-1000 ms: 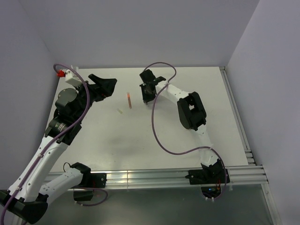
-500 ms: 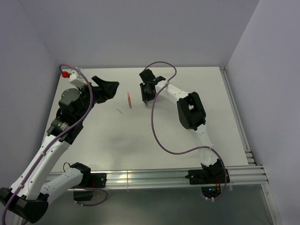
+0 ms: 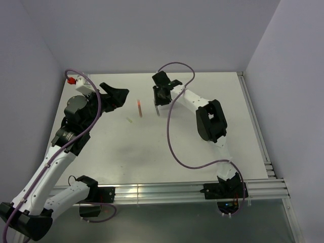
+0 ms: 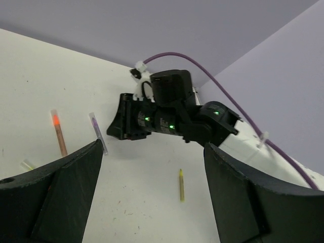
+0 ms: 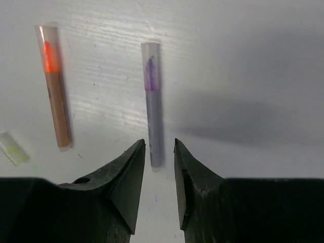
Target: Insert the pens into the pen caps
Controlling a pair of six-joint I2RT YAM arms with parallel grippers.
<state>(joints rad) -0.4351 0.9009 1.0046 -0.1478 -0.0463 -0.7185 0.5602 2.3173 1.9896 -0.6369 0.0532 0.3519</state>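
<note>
While R fingers (image 5: pixel 124 187) gape, purple pen (image 5: pixel 153 111) end between.

A white table (image 3: pixel 152 152) meets lilac walls (image 3: pixel 152 35), metal rails (image 3: pixel 167 191) in front.

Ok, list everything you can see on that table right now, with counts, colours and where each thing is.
orange pen: one, orange-red, capped, lying left of the purple pen
purple pen: one, grey-purple, capped, lying at the right claw
yellow-green pen: one, lying apart from the others, near the right arm
loose cap: one, pale yellow, beside the orange pen's back end
table: one, white
cables: two, purple, one along each arm
left claw: one, black, wide open, empty, above the table's left side
right claw: one, black, slightly open over the purple pen's end
</note>
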